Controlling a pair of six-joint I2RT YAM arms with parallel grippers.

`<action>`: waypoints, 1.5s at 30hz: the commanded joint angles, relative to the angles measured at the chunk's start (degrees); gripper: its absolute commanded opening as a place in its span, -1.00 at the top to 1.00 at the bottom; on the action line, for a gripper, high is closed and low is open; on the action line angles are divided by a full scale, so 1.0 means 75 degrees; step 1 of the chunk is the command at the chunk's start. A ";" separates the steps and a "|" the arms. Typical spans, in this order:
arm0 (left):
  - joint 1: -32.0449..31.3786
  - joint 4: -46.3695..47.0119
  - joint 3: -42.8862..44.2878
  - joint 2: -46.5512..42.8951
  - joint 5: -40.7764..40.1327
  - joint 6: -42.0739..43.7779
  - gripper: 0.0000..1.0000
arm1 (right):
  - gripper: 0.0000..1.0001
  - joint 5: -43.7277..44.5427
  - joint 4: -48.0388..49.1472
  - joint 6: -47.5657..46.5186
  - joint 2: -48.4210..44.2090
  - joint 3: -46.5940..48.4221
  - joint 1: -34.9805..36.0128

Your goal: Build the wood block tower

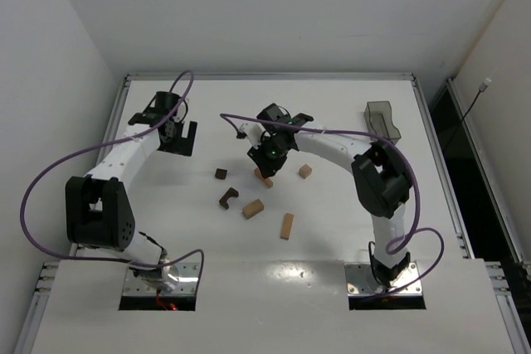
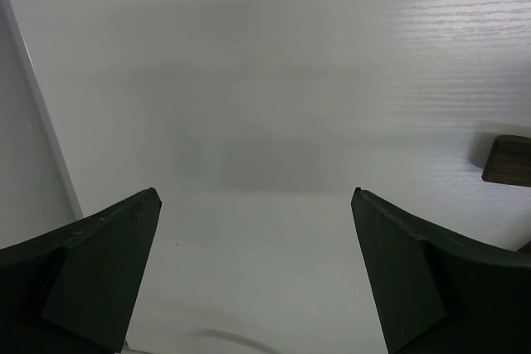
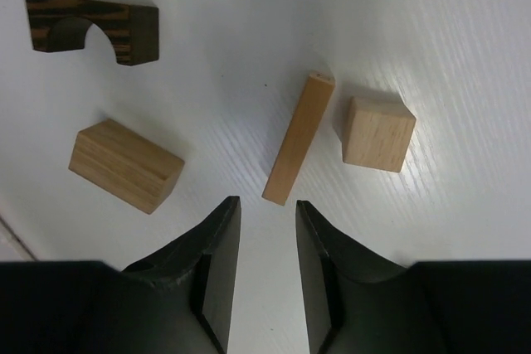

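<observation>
From where I stand, the left gripper [image 1: 177,137] hangs at about ten o'clock on the white table [image 1: 348,230]. Its fingers [image 2: 99,271] are spread wide over bare tabletop, gripping nothing, with a purple cable [image 1: 33,178] looping out from its arm. The wooden blocks lie loose around the middle of the table, each resting on the surface apart from the others. Taken from the right gripper [image 3: 268,203], a dark cube [image 1: 221,174] sits at eight o'clock. A dark notched piece [image 1: 228,197] lies at seven, near a tan block [image 1: 253,208] at about six-thirty. A small tan piece [image 1: 264,178] shows at six, right at the fingertips, though I cannot tell whether they touch it. A tan bar [image 1: 287,225] lies farther out at five-thirty, and a tan cube [image 1: 305,171] at four. The right gripper's own fingers [image 3: 217,263] are drawn near each other with a slim gap, and only white table shows in that gap in the wrist view. A dark translucent bin [image 1: 384,119] stands well apart at two o'clock, near the far right corner of the table. The tabletop has a faint wood grain and a metal rim [image 1: 270,77], and plain white walls [image 1: 249,6] close in behind it.
</observation>
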 commanded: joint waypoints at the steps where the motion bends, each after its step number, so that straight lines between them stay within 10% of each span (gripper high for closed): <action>1: 0.0062 0.0193 -0.0027 -0.0060 0.0100 -0.0087 -1.00 | 0.38 0.0534 0.0060 0.0689 0.0065 -0.0028 0.0120; 19: 0.0132 0.0334 -0.0027 0.0162 0.0019 -0.0157 -1.00 | 0.26 0.0640 0.0201 0.0948 0.1131 0.0194 0.0120; 25: 0.0202 0.0404 -0.0027 0.0303 0.0018 -0.0157 -1.00 | 1.00 0.0722 0.0271 0.0937 0.1319 0.0334 0.0120; 33: 0.0203 0.0475 -0.0027 0.0443 0.0100 -0.0227 -1.00 | 1.00 -0.0461 -0.0033 0.0374 -0.0297 0.0616 -0.0067; 45: 0.0203 0.0475 0.0184 0.0584 0.0170 -0.0227 -1.00 | 1.00 0.2022 0.0692 -0.1559 0.0931 0.1272 -0.0992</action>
